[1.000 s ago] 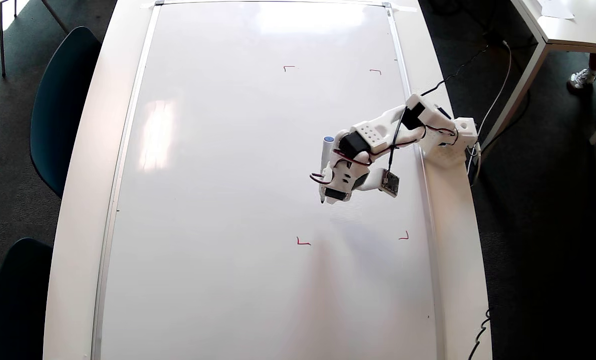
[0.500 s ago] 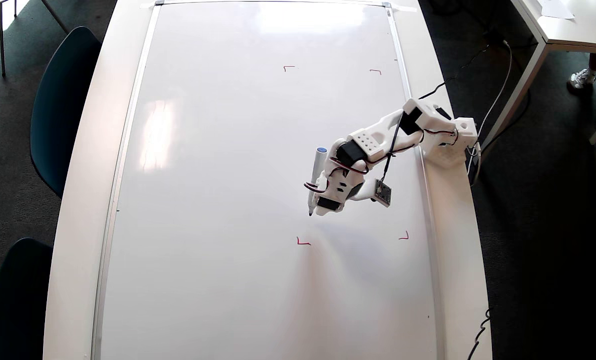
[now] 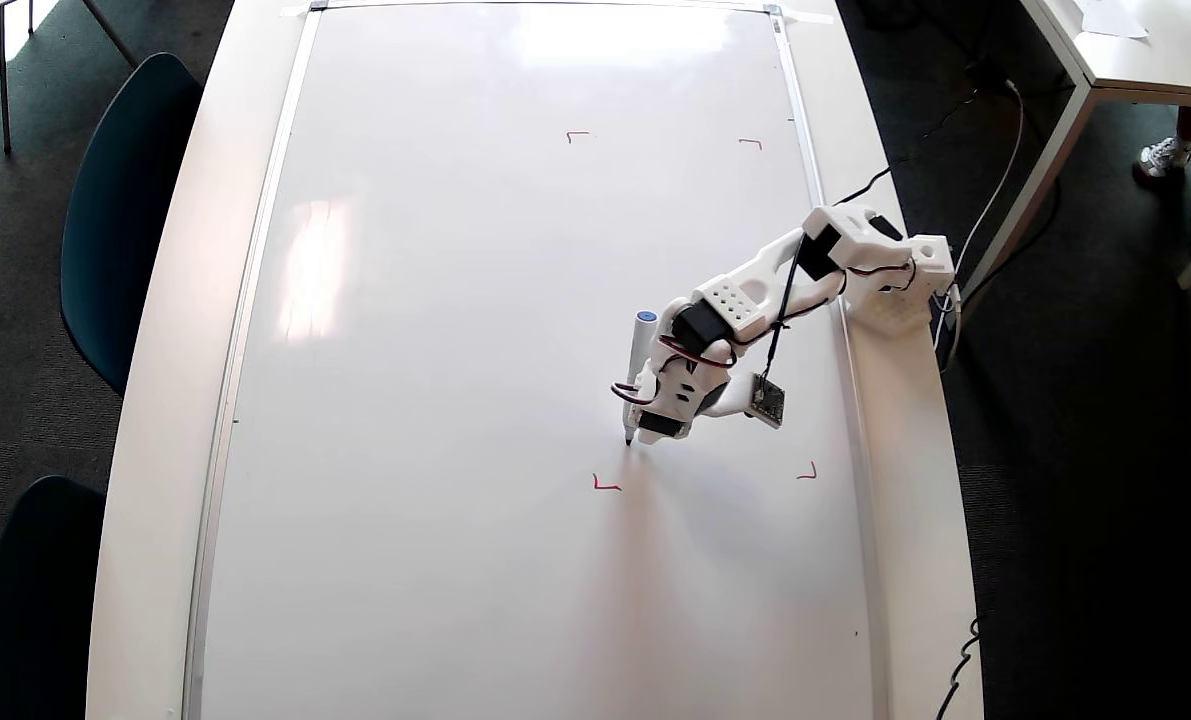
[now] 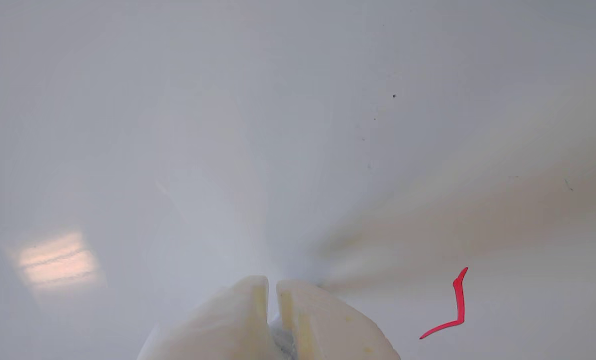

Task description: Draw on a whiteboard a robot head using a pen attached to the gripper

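The whiteboard (image 3: 435,400) fills the table in the overhead view, and no robot head shows on it. Four small red corner marks frame a blank area. My gripper (image 3: 650,432) hangs over its lower left part, jaws shut to a thin slit with fingertips (image 4: 250,290) just above the board in the wrist view. The pen (image 3: 638,370) runs along the gripper's left side, blue cap up and dark tip down at the board, a little above the lower left red mark (image 3: 606,485). That red mark (image 4: 450,310) lies right of the gripper (image 4: 272,282) in the wrist view.
The arm's base (image 3: 905,290) is clamped on the table's right rim, with cables trailing off to the right. Dark chairs (image 3: 120,200) stand along the left side. A second white table (image 3: 1135,50) and a person's feet are at the top right.
The arm has swung down the overhead view toward the lower left red mark. The pen went with it and its tip has dropped to the board.
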`<state>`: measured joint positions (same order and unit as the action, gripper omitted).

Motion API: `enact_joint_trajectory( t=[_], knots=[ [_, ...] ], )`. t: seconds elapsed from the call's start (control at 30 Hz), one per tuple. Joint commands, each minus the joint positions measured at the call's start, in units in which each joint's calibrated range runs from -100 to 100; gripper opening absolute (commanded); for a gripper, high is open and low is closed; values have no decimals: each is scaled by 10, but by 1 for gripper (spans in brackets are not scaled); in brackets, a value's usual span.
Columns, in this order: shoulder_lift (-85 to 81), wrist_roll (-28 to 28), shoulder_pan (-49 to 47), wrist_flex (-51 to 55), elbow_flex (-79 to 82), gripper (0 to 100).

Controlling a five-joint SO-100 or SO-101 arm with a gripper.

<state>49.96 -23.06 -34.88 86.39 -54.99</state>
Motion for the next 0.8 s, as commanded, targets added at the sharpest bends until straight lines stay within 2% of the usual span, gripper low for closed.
enact_joint_trajectory(
  t=[0.0, 0.27, 0.53, 0.77],
  knots=[
    [-7, 2, -6, 24, -6, 1],
    [-38, 2, -18, 74, 34, 1],
    [-183, 1, -18, 4, 304, 1],
    [-287, 3, -37, -54, 476, 1]
  ],
)
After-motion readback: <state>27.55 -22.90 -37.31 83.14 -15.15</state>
